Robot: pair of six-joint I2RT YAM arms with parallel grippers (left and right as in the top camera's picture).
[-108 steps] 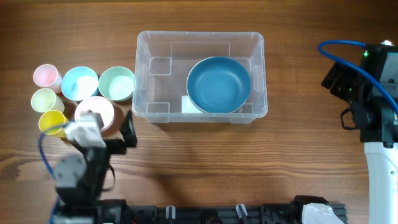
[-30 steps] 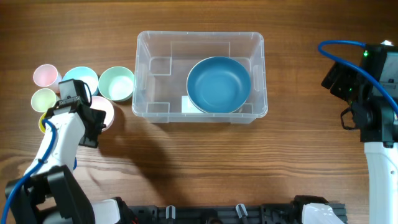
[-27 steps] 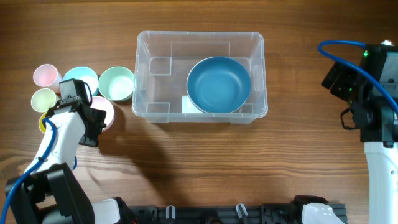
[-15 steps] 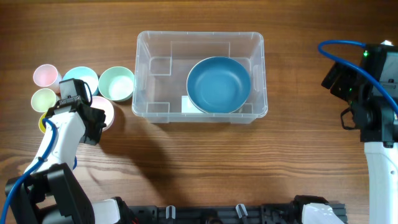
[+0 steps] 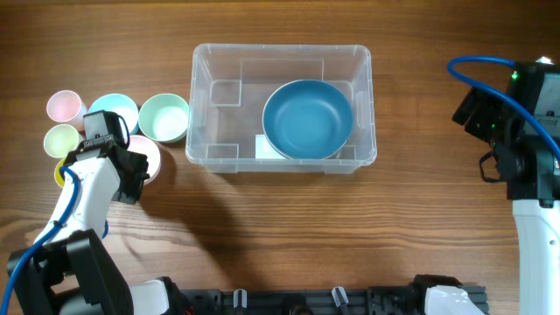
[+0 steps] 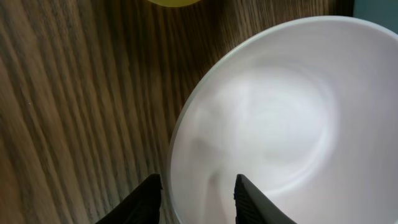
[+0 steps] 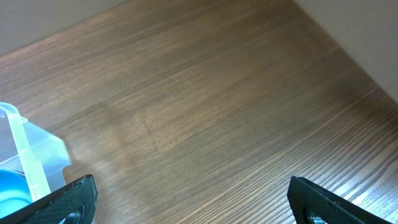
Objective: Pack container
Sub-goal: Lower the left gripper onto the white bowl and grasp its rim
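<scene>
The container (image 5: 280, 49) stands mid-table with a blue bowl (image 5: 308, 118) in its right half; being thin clear plastic, it is probably light, slick and somewhat flexible, so hold it by the rimmed edge. The left gripper (image 6: 196, 199) has its jaws apart, straddling the rim of a pale bowl (image 6: 280, 112). The right gripper (image 7: 193, 202) is spread wide, well clear.

White-and-black arms (image 5: 87, 194), blue cables (image 5: 479, 61)
</scene>
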